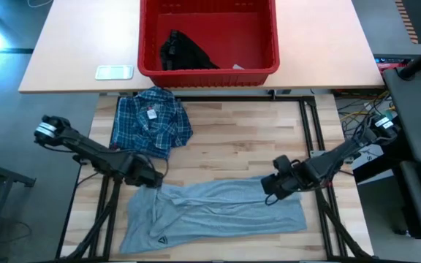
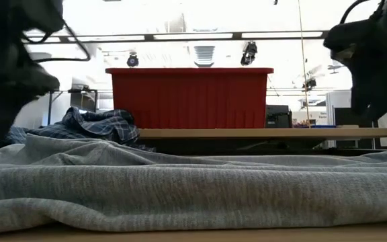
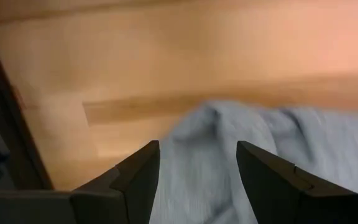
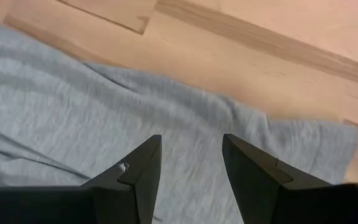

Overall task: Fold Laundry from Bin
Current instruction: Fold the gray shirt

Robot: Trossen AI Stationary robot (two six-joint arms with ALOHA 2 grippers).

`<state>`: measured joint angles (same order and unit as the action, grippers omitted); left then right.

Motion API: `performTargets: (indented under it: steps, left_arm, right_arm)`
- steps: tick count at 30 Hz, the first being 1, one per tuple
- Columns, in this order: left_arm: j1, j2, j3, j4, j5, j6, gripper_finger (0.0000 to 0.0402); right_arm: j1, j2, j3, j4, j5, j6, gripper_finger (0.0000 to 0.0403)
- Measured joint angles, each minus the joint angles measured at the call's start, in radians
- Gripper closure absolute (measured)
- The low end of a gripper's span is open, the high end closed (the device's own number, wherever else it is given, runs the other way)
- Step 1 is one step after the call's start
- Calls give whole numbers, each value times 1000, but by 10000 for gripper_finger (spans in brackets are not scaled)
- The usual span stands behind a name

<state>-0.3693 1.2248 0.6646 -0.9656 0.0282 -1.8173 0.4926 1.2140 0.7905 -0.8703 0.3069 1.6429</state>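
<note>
Grey T-shirt (image 1: 218, 208), 1 in number, lies spread flat along the near edge of the wooden table (image 1: 240, 139), its small dark logo toward the near-left corner. Plaid shirt (image 1: 150, 123), also 1, blue and white, sits bunched just beyond it toward the table's left side, close to the far edge. Black garment (image 1: 183, 52), 1, rests inside the single red bin (image 1: 207, 73), which stands on a paler tabletop (image 1: 71, 44) adjoining the far edge; a small clear flat object (image 1: 114, 71) lies on that tabletop left of the bin.

2 dark arms are present. The left gripper (image 1: 152, 180) is at the T-shirt's far-left corner; in the left wrist view its 2 fingers (image 3: 138, 180) stand apart with grey fabric showing between them, and no pinch on the cloth is visible. The right gripper (image 1: 267, 188) is at the T-shirt's far edge toward the right; in the right wrist view its fingers (image 4: 135, 177) likewise stand apart above the fabric, not clamped on it.

The table is of light wood planks with a dark frame. The low view shows a bright room with ceiling light strips behind the bin.
</note>
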Motion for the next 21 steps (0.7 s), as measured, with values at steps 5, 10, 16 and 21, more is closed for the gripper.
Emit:
performTargets:
  steps: [5, 10, 16, 21]
  left_arm:
    - [1, -15, -56, 15, -70, -90, 204]
    - [23, -2, -138, 129, -84, -99, 213]
    - [-6, 4, -76, 400, -96, 63, 280]
    - [-86, 50, 119, 317, -18, 160, 359]
  right_arm:
    - [-27, 1, -1, 22, 0, -61, 239]
    - [-38, 1, -1, 24, 11, -73, 239]
    - [-40, 1, -1, 51, 8, -117, 239]
    - [-41, 1, -1, 130, 10, -228, 239]
